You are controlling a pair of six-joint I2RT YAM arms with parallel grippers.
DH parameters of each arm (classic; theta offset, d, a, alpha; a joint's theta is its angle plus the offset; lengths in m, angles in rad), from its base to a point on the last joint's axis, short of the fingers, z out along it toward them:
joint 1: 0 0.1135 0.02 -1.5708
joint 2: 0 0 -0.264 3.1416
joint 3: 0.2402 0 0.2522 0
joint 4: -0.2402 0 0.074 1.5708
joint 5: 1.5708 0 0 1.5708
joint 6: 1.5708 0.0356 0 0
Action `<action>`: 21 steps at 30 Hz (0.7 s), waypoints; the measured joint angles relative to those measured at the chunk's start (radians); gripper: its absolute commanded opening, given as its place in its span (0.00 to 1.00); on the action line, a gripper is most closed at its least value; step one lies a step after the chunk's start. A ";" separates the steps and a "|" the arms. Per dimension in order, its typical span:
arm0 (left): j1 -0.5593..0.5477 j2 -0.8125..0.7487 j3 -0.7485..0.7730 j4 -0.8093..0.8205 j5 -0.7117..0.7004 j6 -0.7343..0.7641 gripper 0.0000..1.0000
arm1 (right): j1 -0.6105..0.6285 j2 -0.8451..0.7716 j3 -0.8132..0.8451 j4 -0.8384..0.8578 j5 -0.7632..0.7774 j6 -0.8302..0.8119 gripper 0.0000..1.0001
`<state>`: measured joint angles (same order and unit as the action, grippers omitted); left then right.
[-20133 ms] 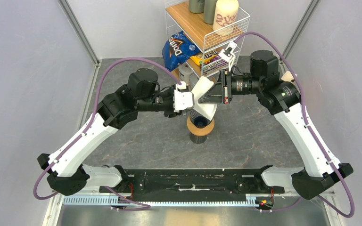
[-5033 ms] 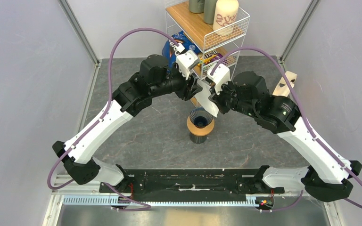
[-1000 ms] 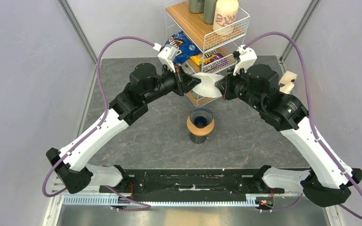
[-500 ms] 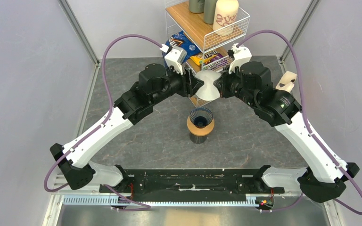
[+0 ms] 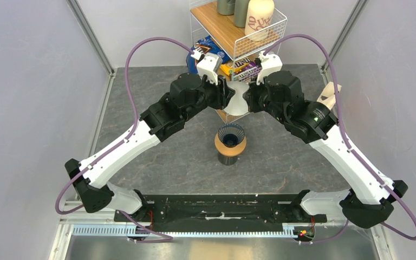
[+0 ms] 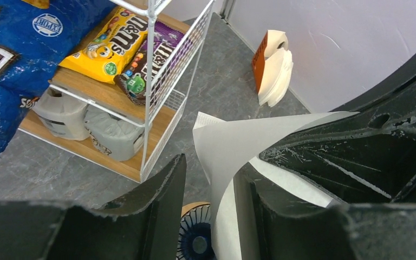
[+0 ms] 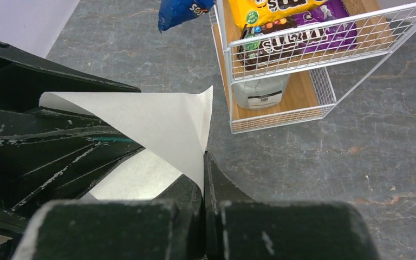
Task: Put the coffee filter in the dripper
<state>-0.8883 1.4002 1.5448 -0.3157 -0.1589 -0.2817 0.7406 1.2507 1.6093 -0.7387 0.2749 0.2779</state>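
Top view: the paper filter (image 5: 239,101) hangs above the tabletop (image 5: 157,162), at 12 o'clock from the blue dripper (image 5: 231,134). Left wrist view: the left claw (image 6: 210,168) is spread, paper between its fingers. Right wrist view: the right claw (image 7: 203,162) pinches the filter's edge.

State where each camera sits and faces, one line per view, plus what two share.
Top external: above and behind the bases, facing down; left arm, right arm, coffee filter, dripper.
Left wrist: on the left arm, facing down past the open left gripper toward the wire rack.
Right wrist: facing down past the right gripper, pinching the coffee filter.
Shared: both wrists see filter and rack.
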 measured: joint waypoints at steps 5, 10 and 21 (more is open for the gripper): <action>-0.010 0.009 0.005 -0.007 -0.042 0.009 0.39 | 0.021 0.011 0.002 0.001 0.035 0.000 0.00; -0.013 0.022 0.012 -0.021 -0.076 0.016 0.16 | 0.030 0.018 0.012 0.002 0.046 0.008 0.00; -0.013 0.030 0.014 -0.027 -0.066 0.022 0.02 | 0.030 0.028 0.013 0.014 0.047 0.016 0.31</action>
<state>-0.9009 1.4300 1.5589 -0.3431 -0.2253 -0.2596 0.7704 1.2785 1.6222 -0.7246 0.3218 0.2935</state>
